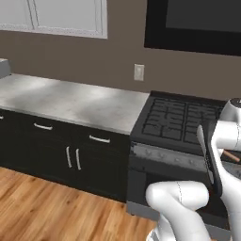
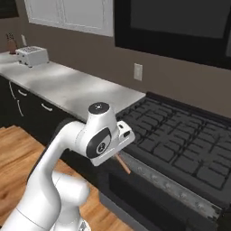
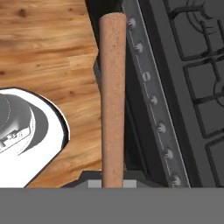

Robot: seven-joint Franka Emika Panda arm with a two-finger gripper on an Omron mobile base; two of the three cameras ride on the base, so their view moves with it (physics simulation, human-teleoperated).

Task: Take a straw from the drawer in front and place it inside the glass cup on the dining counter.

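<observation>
The claw (image 3: 113, 183) is clamped on the straw (image 3: 113, 96), which runs straight out from between its tips. Below the claw lies the stove (image 3: 183, 65) front with its row of knobs (image 3: 154, 99); wood floor (image 3: 48, 48) is on the straw's other side. From the right base, a short tan end pokes out beneath the hand (image 2: 122, 163). The picking looks done; this seems the carry step. Next calls for turning the base toward the dining counter, finding the cup, then bringing the straw upright above its mouth before letting go
</observation>
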